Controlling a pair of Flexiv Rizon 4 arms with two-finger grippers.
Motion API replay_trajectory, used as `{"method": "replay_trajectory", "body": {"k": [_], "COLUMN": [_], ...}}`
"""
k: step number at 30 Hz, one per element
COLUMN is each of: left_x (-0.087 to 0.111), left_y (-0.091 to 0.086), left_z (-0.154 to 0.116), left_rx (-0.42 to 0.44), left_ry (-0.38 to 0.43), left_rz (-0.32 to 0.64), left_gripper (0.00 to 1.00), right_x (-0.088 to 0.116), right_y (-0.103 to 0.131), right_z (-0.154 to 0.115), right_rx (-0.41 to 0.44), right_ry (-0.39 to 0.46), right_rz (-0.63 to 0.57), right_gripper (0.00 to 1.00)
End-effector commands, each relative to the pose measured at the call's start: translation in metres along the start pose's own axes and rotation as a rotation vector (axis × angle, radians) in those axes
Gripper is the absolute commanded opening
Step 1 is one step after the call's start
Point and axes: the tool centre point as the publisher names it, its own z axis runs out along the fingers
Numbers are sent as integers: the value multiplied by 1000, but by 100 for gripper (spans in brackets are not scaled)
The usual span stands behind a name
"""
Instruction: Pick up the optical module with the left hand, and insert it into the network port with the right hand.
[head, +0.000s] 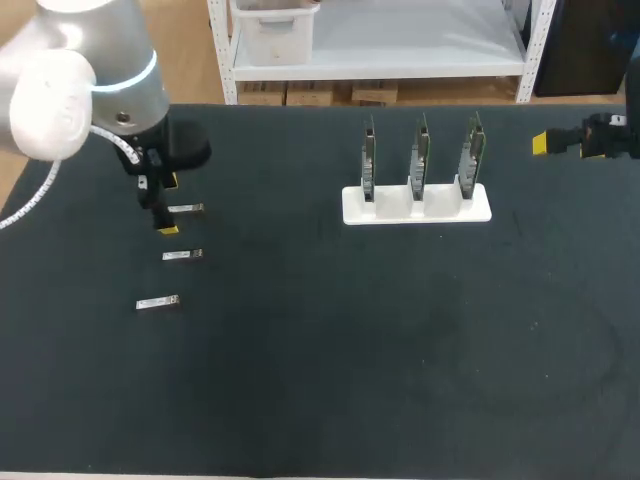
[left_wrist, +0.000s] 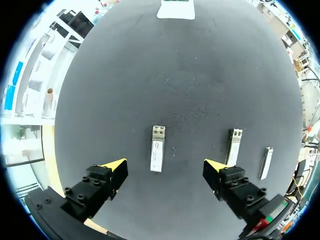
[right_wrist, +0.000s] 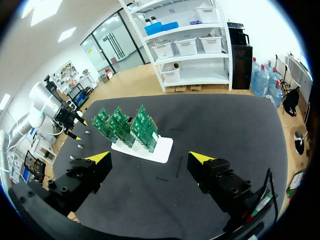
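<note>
Our left jaws hang wide open, with the first module (left_wrist: 157, 155) lying flat on the dark worktop (head: 330, 350) between the fingers and touching neither. A second module (left_wrist: 233, 147) and a third module (left_wrist: 266, 162) lie beside it. Our right jaws are open too, well apart from the white rack (head: 417, 205) of three green boards (head: 420, 155).

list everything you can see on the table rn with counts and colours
optical modules: 3, silver, lying apart in a row on the table's left part
circuit boards: 3, green, upright in the holder
holder: 1, white, far part of the table, right of the middle
table: 1, black top
left gripper: 1, black with yellow tips, open, above the farthest module
right gripper: 1, black with yellow tips, open, empty, at the far right edge
</note>
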Motion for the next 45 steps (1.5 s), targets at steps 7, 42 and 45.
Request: {"method": "replay_trajectory", "body": {"k": [7, 42, 45], "left_x": [-4, -2, -6], "left_y": [9, 5, 7], "left_z": [12, 16, 10], "left_rx": [27, 44, 43], "left_ry": [28, 22, -17], "left_rz": [-2, -23, -38], "left_gripper": [100, 0, 0], "right_x": [0, 0, 0], "right_y": [0, 0, 0], "right_z": [0, 0, 0], "right_rx": [0, 0, 0], "right_ry": [0, 0, 0], "right_rz": [0, 0, 0], "right_gripper": [100, 100, 100]}}
